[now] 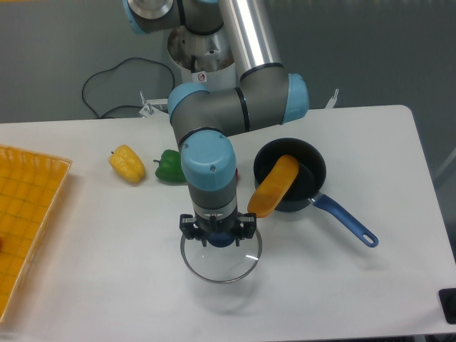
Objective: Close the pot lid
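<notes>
Nearest the camera, held above the white tabletop (pixel 107 285), is the lid (pixel 221 260), a clear glass disc with a thin metal rim. Directly over its centre hangs the gripper (pixel 217 234), its fingers set on either side of the blue knob (pixel 221 239); they seem to be clamped on it, though the wrist hides most of the contact, and the lid is raised clear of the table. Behind the lid and to its right sits the pot (pixel 293 174), dark and round, well apart from the lid, with its long blue handle (pixel 345 219) running out toward the lower right. An orange, elongated piece (pixel 274 187) leans out of the pot, one end inside and the other propped over the rim on the side facing the lid. Left of the pot, partly behind the arm, is a green pepper (pixel 169 167), and farther left of it a yellow pepper (pixel 127 164). Far left of the lid, a yellow basket (pixel 28 214) reaches the edge of view. Beyond the pot, the arm's base (pixel 196 53) stands with a black cable (pixel 114 85) looping beside it.
</notes>
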`<state>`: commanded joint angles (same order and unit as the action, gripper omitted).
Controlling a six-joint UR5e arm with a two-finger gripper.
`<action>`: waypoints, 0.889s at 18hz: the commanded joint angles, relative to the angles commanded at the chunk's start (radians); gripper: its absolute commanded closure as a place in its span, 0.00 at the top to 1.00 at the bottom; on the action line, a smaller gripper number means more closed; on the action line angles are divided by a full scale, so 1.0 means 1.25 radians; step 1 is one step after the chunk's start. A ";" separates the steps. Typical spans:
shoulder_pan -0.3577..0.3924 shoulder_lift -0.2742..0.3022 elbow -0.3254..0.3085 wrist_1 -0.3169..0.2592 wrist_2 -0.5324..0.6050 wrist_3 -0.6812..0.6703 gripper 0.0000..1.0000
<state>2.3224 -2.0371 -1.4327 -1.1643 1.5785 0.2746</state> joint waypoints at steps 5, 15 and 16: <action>0.001 0.005 0.002 0.004 0.000 0.000 0.51; 0.006 0.012 0.016 0.002 -0.001 -0.002 0.51; 0.005 0.011 0.016 0.002 -0.001 -0.004 0.51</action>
<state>2.3286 -2.0233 -1.4128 -1.1612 1.5769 0.2700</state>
